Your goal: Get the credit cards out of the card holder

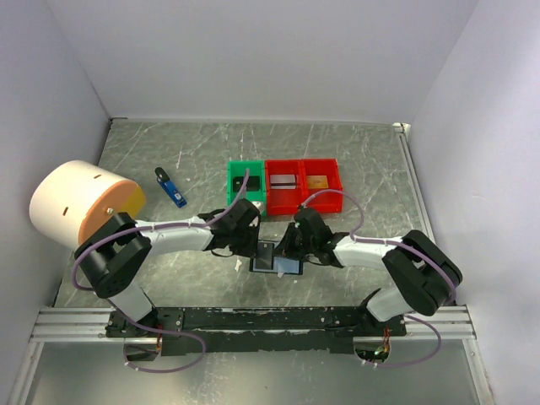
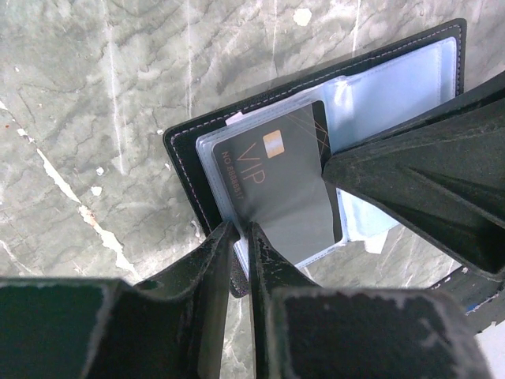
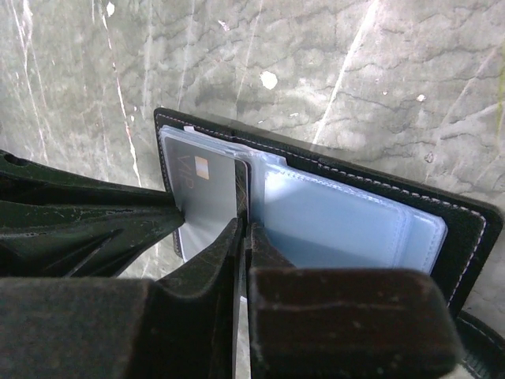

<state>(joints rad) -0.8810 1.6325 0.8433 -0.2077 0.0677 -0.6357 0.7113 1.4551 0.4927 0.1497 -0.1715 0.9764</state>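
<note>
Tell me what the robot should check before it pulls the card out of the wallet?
1. card holder lying open: ok
2. right tool shut on the VIP card edge: ok
3. left tool pinching the holder's edge: not ok
4. left tool not squeezing the card: cannot tell
5. card out of the holder: not ok
</note>
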